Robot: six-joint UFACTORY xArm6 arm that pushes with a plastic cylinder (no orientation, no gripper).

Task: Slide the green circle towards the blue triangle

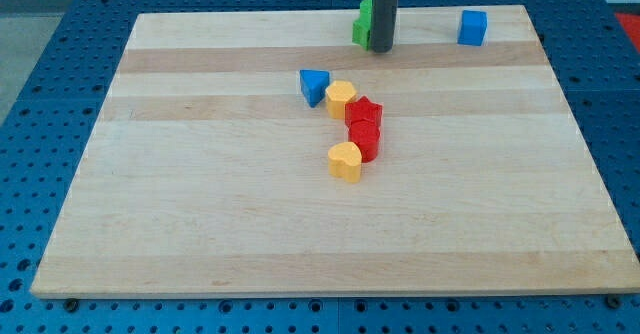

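My tip (381,49) sits near the view's top edge of the wooden board (200,234); it is a bare rod, nothing gripped. Green block (361,24) touches the tip's left side, partly hidden, shape unclear. Blue triangle (313,84) lies below-left of the tip, apart. Yellow block (340,97) just beside the triangle. Blue cube (473,27) off to the tip's right.

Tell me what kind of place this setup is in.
Most likely a robotics lab bench. A pale wooden board lies on a blue perforated table, a dark rod ends in my tip beside a green block, and toy blocks like the blue triangle are scattered for pushing.
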